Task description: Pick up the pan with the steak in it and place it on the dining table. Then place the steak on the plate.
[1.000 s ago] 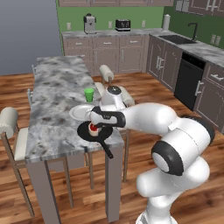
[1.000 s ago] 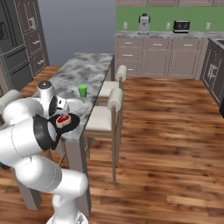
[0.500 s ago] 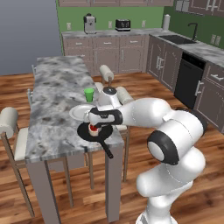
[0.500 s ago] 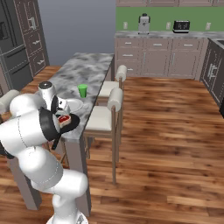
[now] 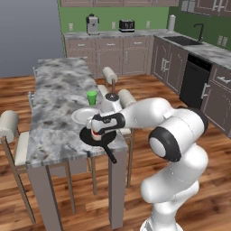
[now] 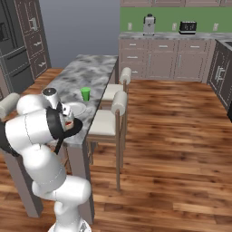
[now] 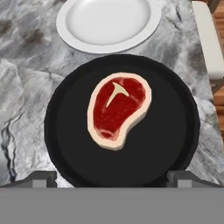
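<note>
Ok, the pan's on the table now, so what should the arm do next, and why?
Probably lower straight onto the steak and close on it. The gripper hangs open above the pan, the steak lies below its fingertips, and the plate sits bare just beyond the pan.

The black pan [image 7: 131,144] is set flat on the marbled table [image 7: 26,78], just beside the white plate [image 7: 107,22]. The raw red steak [image 7: 117,109] is laid in the pan's middle.
</note>
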